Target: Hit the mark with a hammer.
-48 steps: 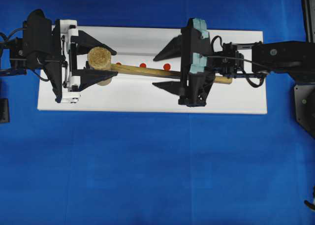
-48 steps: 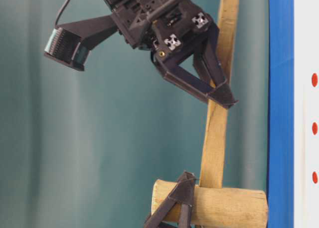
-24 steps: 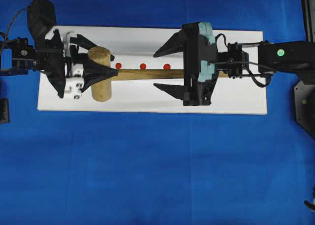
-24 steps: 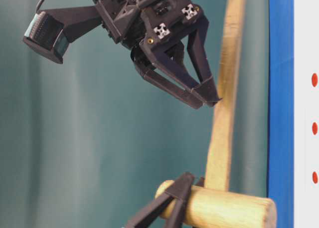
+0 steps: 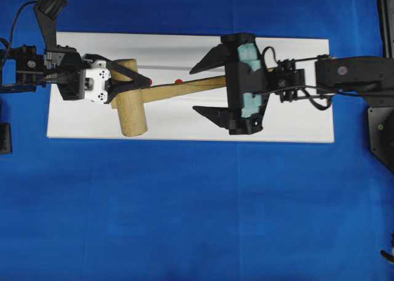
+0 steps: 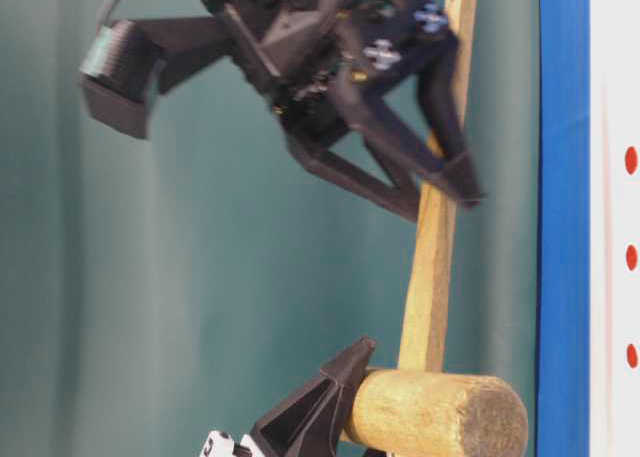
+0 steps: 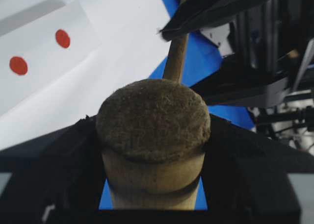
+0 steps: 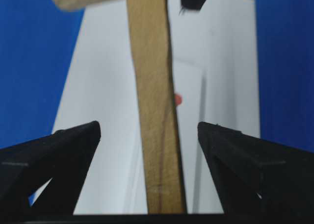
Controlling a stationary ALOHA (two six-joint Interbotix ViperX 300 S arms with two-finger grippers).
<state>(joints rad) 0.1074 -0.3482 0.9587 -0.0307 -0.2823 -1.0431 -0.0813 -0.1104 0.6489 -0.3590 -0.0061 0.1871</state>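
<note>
- The blue cloth-covered tabletop (image 5: 197, 207) is seen carrying the flat white rectangular board (image 5: 184, 124).
- The light-wood mallet with its thick cylindrical head (image 5: 129, 99) is held above that board; since a second ago it has been rolled, its handle now slanted.
- The left tool (image 5: 126, 87) is clamped on the head.
- The right tool (image 5: 209, 87) has been spread wide, its jaws clear of the handle.
- Three small red dots are showing; a strike looks close.
</note>
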